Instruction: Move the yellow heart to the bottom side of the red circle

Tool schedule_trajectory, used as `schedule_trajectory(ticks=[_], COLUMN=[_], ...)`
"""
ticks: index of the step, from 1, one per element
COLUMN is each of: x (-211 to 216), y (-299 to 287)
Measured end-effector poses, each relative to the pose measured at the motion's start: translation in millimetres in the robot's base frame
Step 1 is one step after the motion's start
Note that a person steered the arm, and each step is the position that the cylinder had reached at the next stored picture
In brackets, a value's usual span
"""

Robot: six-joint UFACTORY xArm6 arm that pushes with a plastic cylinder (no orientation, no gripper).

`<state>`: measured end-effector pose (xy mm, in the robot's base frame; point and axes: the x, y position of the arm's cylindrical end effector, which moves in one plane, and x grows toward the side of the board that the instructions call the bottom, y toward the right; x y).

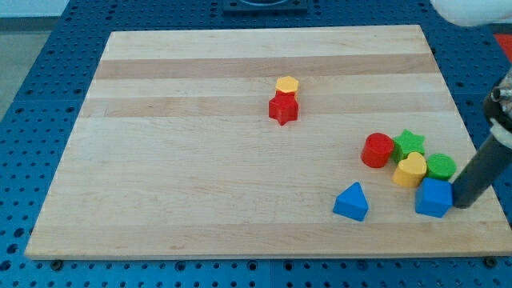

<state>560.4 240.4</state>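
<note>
The yellow heart [410,170] lies at the view's lower right, just right of and below the red circle [377,150], touching or nearly touching it. A green star [410,143] sits above the heart and a green block [441,167] to its right. A blue cube [434,198] lies just below the heart. My rod comes in from the right edge; my tip [462,204] rests by the blue cube's right side, right of and below the heart.
A blue triangle [352,202] lies left of the blue cube. A yellow hexagon [287,85] touches a red star [283,108] near the board's middle. The wooden board [200,160] ends close to my tip on the right and bottom.
</note>
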Motion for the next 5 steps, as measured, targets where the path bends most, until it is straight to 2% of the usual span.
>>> schedule_trajectory(ticks=[2, 5], x=[-25.3, -27.3], y=[-12.0, -68.0])
